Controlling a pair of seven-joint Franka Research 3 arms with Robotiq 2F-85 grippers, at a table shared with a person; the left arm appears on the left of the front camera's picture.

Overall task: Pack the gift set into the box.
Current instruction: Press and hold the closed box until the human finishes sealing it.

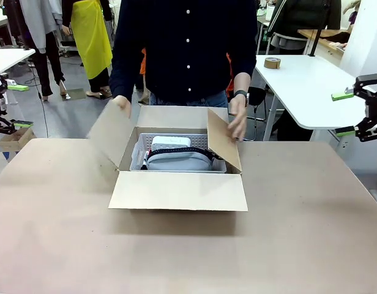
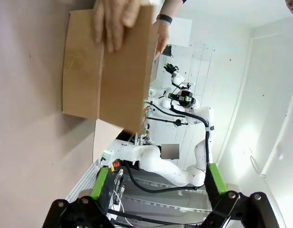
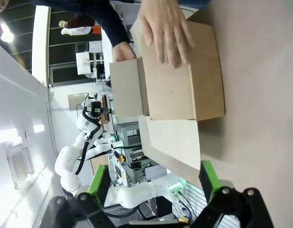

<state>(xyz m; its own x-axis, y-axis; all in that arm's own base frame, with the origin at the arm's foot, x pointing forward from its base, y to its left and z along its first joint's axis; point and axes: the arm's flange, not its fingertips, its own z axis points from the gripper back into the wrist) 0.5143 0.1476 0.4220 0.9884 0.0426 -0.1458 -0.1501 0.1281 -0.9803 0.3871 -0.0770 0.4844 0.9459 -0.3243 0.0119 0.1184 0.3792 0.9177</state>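
Brown cardboard: the box (image 1: 176, 191) sits mid-table, flaps spread. Inside it, the white basket (image 1: 197, 141) carries the grey pouch (image 1: 179, 161) and the white boxy item (image 1: 170, 143). A person's hands (image 1: 238, 116) hold the side flaps. My left gripper (image 1: 18, 106) and right gripper (image 1: 344, 114) hang at the table's sides, fingers spread and empty.

From my left wrist, my pads gape, with the box beyond them. From my right wrist, my pads gape too, and a hand lies flat on the box.
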